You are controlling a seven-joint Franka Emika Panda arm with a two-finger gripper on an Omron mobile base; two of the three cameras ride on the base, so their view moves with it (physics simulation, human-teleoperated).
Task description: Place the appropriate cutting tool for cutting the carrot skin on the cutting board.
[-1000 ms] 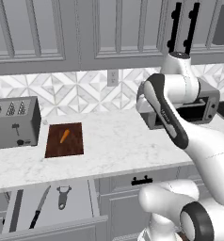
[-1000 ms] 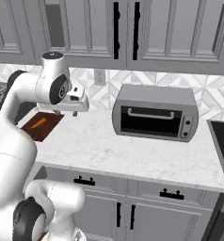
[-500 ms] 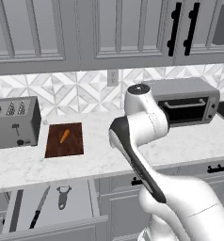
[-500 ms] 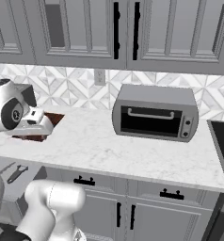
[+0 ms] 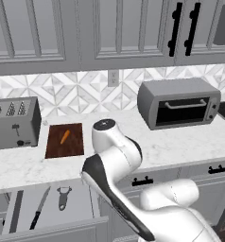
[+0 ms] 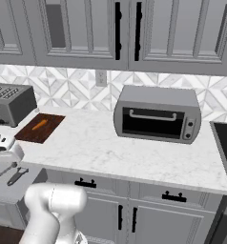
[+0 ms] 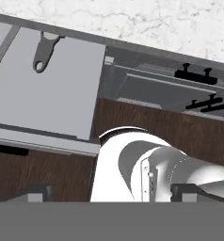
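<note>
Left base view: peeler lies flat in the open drawer, forked head toward the counter, knife just beside it on its left. Board sits on the counter next to the toaster, carrot on its upper half; the lower half is bare, room to set the tool down.

Right base view: board at far left, carrot on it. Peeler in the drawer below the counter lip, clear of the arm.

Hand view: peeler head-on near the drawer's back edge. Fingertips sit far apart at the bottom corners, jaws spread, nothing between them.

Judgement: peeler is light, rigid, slick metal. Pinch across the stubby handle, not the fork. Drawer floor is open around it; mind the counter lip above when lifting out.
</note>
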